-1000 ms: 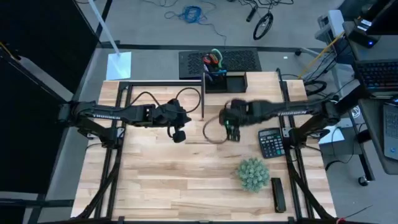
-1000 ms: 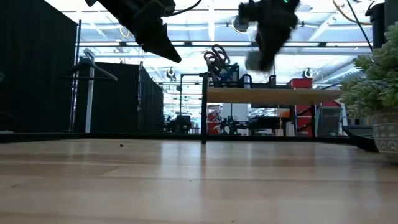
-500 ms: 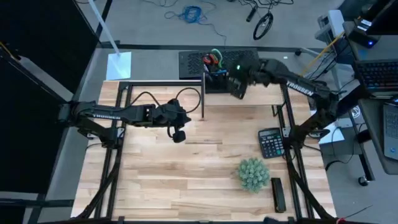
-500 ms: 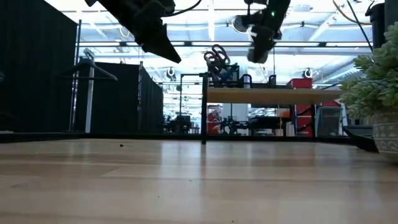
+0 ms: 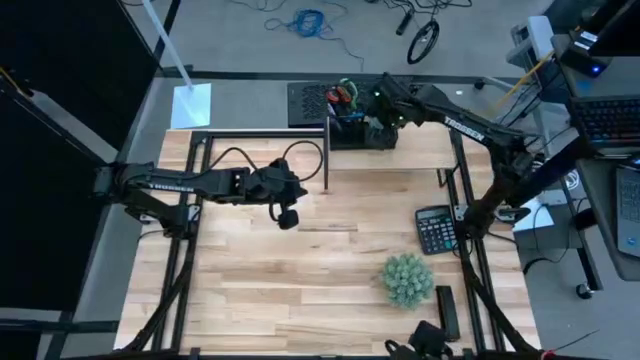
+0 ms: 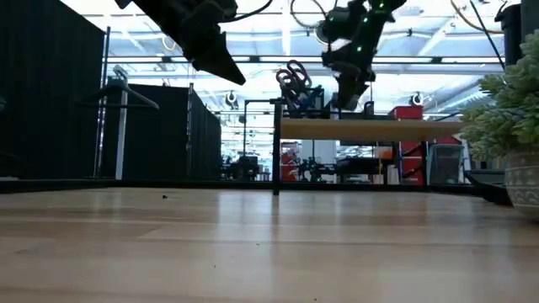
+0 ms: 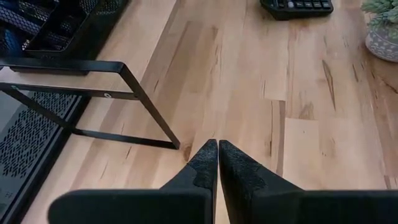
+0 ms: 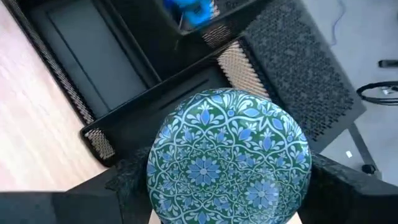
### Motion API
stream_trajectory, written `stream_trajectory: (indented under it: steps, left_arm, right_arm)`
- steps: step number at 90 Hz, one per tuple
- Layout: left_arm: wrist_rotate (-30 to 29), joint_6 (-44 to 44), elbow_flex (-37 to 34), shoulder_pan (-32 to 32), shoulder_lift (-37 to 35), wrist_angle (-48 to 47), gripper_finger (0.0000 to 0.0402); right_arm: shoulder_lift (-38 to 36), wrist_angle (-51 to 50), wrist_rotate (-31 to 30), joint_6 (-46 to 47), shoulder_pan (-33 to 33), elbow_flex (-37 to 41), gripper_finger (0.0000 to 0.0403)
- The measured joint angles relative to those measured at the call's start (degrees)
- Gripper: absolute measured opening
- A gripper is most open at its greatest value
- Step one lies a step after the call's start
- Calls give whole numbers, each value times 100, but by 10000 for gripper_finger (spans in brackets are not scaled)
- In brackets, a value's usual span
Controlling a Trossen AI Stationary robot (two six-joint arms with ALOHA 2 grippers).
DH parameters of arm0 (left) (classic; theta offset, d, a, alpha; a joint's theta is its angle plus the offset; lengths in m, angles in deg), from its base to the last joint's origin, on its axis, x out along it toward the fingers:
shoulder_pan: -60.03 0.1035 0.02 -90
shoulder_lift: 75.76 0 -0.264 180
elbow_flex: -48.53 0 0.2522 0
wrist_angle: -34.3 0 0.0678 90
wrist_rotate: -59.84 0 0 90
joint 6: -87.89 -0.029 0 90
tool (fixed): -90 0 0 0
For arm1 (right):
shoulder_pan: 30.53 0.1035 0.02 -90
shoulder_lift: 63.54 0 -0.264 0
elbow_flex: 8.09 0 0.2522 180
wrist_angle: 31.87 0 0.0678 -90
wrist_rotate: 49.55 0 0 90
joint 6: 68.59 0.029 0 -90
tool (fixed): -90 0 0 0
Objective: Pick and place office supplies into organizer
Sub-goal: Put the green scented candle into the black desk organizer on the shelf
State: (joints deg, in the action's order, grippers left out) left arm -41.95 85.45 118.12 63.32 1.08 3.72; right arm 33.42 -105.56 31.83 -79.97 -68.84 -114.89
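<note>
Only the right wrist view shows the right gripper (image 8: 227, 186) clamped on a blue-green patterned disc (image 8: 229, 157) just above the mesh organizer (image 8: 99, 68). Left gripper (image 7: 217, 163) pressed together, idle.

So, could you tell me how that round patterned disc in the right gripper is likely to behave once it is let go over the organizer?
The patterned disc looks flat and rigid, so it probably won't flex. Being round, it might roll if it lands on edge. The organizer below has mesh walls, which would likely stop it.
</note>
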Motion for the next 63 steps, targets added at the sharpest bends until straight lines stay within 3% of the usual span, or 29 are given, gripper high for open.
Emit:
stream_trajectory:
  steps: [63]
  left_arm:
    - [0, 0, 0, 2, 0, -6, 3]
  right_arm:
    - [291, -290, 65, 320, -28, 0, 289]
